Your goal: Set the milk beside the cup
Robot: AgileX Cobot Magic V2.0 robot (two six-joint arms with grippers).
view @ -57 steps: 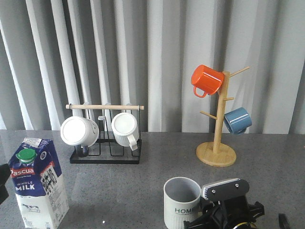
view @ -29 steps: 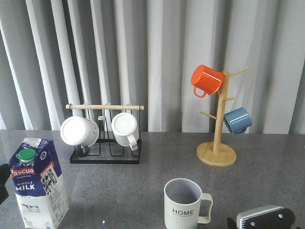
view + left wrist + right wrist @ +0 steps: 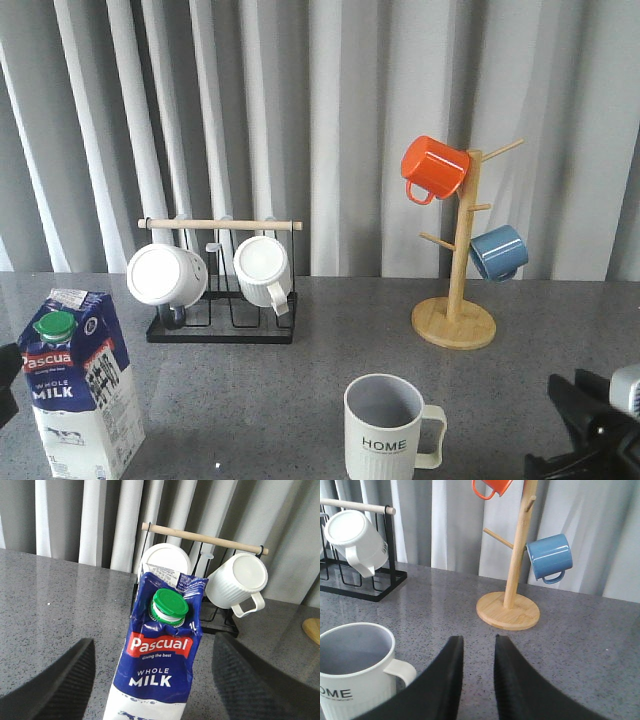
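The left gripper is spread wide with the milk standing upright between its fingers, untouched, at the table's near left. The right gripper, nearly closed and holding nothing, is raised well to the right of the cup. Farther back stand the mug rack and mug tree.

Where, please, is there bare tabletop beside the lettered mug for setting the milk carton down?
The widest free patch lies between the blue-and-white Pascual milk carton and the off-white ribbed HOME mug, in front of the black wire mug rack. The mug's handle side is tighter: the right end effector is raised off to that side.
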